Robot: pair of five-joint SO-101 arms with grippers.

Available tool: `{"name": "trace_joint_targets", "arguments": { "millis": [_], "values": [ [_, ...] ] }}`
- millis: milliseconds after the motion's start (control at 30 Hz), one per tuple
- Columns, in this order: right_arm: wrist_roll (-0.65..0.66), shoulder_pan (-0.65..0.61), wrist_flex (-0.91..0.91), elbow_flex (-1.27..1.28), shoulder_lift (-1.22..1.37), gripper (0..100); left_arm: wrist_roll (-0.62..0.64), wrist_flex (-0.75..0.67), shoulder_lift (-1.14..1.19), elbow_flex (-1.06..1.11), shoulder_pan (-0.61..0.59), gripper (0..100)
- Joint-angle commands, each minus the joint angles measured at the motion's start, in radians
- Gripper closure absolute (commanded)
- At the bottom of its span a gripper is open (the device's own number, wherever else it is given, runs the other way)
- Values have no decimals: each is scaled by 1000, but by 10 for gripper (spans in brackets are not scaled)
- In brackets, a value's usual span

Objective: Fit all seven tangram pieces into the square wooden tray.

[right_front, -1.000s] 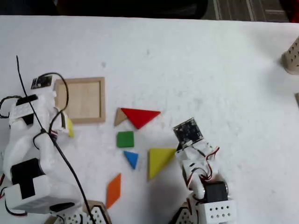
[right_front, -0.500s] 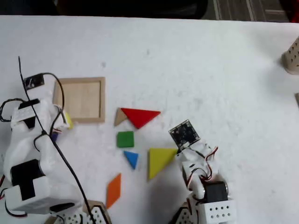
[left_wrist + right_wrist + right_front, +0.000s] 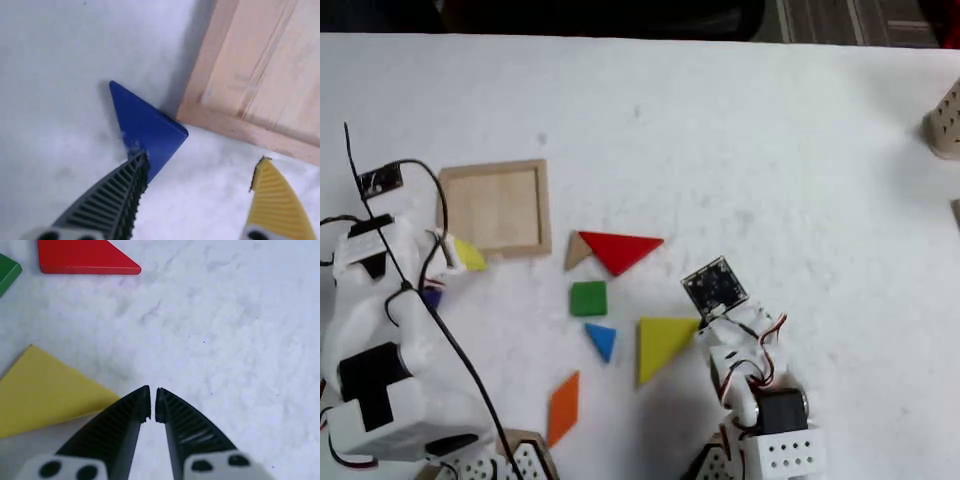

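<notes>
The square wooden tray (image 3: 495, 208) lies with nothing in it at the left. A dark blue triangle (image 3: 145, 130) lies flat with one corner against the tray's outer frame (image 3: 235, 125). My left gripper (image 3: 200, 160) is open just below the tray; its black finger (image 3: 117, 200) rests at the blue triangle's edge and its yellow finger (image 3: 272, 200) stands apart. My right gripper (image 3: 152, 402) is shut on nothing, beside the big yellow triangle (image 3: 40, 390). A red triangle (image 3: 620, 250), tan triangle (image 3: 577, 250), green square (image 3: 588, 298), small blue triangle (image 3: 601, 340) and orange parallelogram (image 3: 563, 407) lie mid-table.
The left arm's white body (image 3: 375, 340) and its black cable (image 3: 410, 280) take up the near left corner. A wooden pegged block (image 3: 945, 125) stands at the right edge. White tabletop stretches open behind and to the right of the pieces.
The left arm has pulled leftward and its yellow finger has swung out, opening the gripper. The tray has shifted slightly away. The right gripper edged a little left.
</notes>
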Motion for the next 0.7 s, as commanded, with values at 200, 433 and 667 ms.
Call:
{"name": "trace_joint_targets", "arguments": {
  "millis": [200,433,667],
  "values": [
    [14,8,-1,9,-12,974,-101,25,-10,-23,-128,653],
    [8,5,-2,9,-12,974,-175,-20,-4,-26,-133,702],
    [6,5,-5,9,-12,974,-235,-127,96,-60,-130,702]
  ]
}}
